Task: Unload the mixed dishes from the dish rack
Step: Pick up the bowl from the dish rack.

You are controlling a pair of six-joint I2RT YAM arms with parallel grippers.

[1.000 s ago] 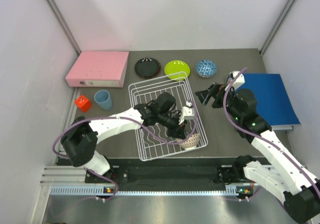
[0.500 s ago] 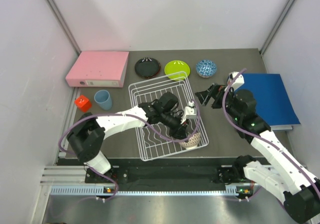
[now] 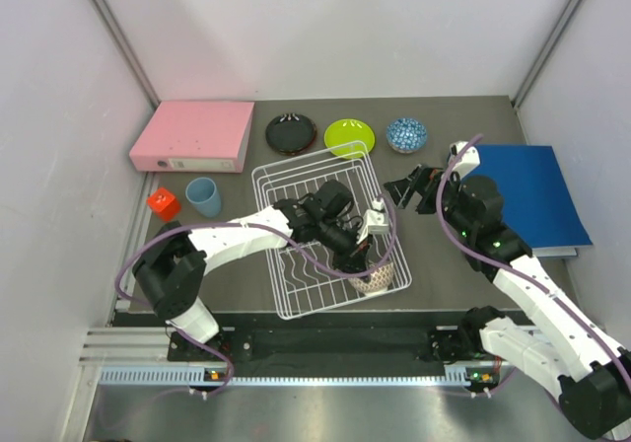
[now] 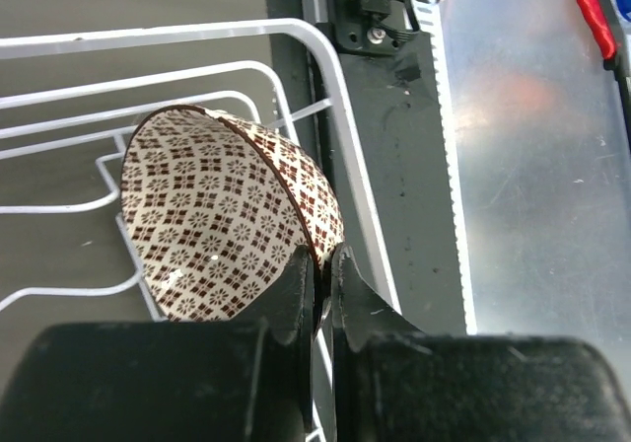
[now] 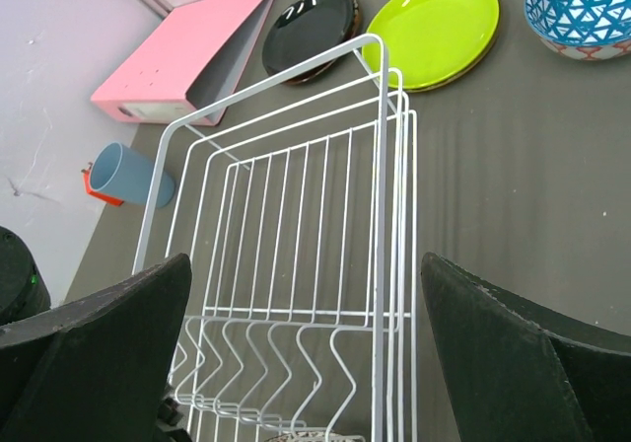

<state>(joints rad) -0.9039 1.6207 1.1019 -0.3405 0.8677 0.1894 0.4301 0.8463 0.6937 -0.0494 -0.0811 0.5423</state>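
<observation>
Left jaws clenched on the beige bowl [image 4: 212,215] — inside the rack [image 5: 381,166].
The bowl is tilted in the rack's near right corner, pinched at its rim. The right jaws are spread wide and hold nothing — just beside the rack's right edge, over the counter [image 3: 444,136].

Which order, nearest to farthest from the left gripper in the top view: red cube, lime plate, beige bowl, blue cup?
1. Beige bowl, in the dish rack's near right corner, pinched by the left gripper.
2. Lime plate, beyond the rack's far edge.
3. Blue cup, left of the rack.
4. Red cube, farthest left, beside the cup.
</observation>
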